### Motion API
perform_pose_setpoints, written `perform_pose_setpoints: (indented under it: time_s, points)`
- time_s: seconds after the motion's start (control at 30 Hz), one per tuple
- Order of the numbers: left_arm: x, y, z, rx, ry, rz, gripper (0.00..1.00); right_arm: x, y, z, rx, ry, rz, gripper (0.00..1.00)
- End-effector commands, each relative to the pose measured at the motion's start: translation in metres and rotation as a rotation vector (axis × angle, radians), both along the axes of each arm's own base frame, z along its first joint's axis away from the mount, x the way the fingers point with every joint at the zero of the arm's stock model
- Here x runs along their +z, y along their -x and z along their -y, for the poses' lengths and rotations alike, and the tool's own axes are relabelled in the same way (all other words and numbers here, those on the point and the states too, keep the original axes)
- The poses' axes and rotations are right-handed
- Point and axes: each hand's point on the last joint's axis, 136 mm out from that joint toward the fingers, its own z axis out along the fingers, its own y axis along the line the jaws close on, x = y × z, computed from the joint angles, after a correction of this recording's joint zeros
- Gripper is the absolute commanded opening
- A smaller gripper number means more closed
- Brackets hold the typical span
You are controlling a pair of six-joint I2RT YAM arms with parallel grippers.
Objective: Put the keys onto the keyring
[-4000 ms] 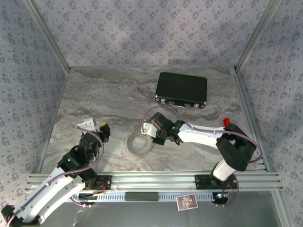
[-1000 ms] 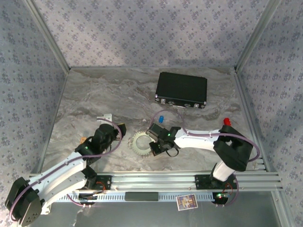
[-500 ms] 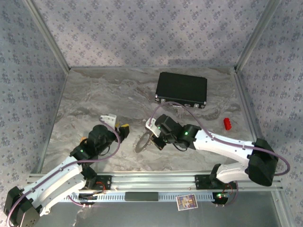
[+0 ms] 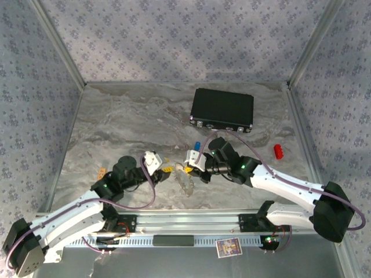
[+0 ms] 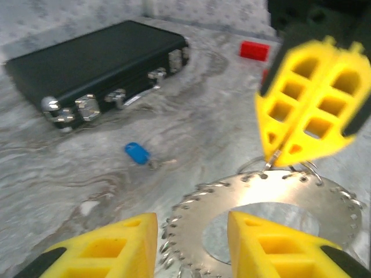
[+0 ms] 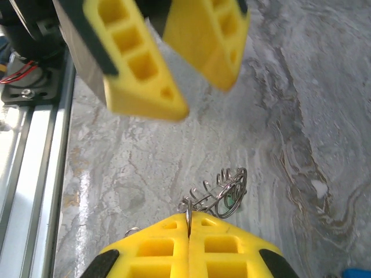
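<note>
1. The tabletop (image 4: pixel 127 121) is grey stone-look laminate with pale swirling veins. It reflects a dull glare near the middle.
2. Blue-grey walls (image 4: pixel 185 40) printed with small flowers close it in at 9, 12 and 3 o'clock. Bare metal posts (image 4: pixel 58 43) run up the far corners.
3. A ribbed aluminium rail (image 4: pixel 191 221) runs along the 6 o'clock edge, and both arm bases are bolted to it.
4. A black case (image 4: pixel 223 110) lies flat toward 1 o'clock, with its latches facing the arms.
5. A red block (image 4: pixel 279 151) sits near the 3 o'clock edge.
6. The keyring (image 4: pixel 186 180) is just nearer than the middle of the tabletop. It is lifted off the surface and tilted.
7. The right jaws are pressed fully together, and the fingers (image 6: pixel 156 252) pinch a thin wire loop on the keyring's rim.
8. The left jaws come in from 9 o'clock and stand partly apart. In the left wrist view their fingers (image 5: pixel 116 255) flank the keyring's near edge. I cannot tell whether they touch it, and they grip nothing.
9. The blue key (image 4: pixel 197 145) lies loose on the tabletop, toward 12 to 1 o'clock from the keyring and apart from it.
10. A small tan scrap (image 4: pixel 102 172) lies toward 9 o'clock, beside the left arm.
</note>
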Motion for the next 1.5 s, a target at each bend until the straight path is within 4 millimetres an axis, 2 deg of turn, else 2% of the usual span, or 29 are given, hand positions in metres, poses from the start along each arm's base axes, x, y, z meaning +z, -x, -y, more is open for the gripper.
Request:
perform_pose_setpoints:
  time_s: [0.0,0.13,0.33,0.43,0.6,1.2,1.47]
  points:
    - [0.002,0.020,0.017,-0.165,0.007,0.088,0.30,0.012,0.011,-0.007,0.097,-0.055,0.045,0.00]
    - [-0.007,0.024,0.024,-0.207,-0.013,0.084,0.29,0.011,0.019,-0.009,0.137,-0.053,0.063,0.00]
    - [-0.002,0.031,0.033,-0.265,0.011,0.113,0.27,0.012,0.024,-0.014,0.162,-0.045,0.074,0.00]
    - [-0.004,0.033,0.036,-0.285,0.002,0.112,0.20,0.013,0.024,-0.017,0.165,-0.040,0.072,0.00]
    - [-0.006,0.037,0.038,-0.304,-0.001,0.107,0.19,0.014,0.025,-0.021,0.165,-0.035,0.072,0.00]
    - [-0.002,0.041,0.033,-0.300,0.009,0.121,0.20,0.009,0.012,-0.021,0.102,0.029,0.093,0.00]
    - [-0.010,0.041,0.033,-0.298,-0.015,0.098,0.18,0.020,0.018,-0.028,0.126,-0.032,0.072,0.00]
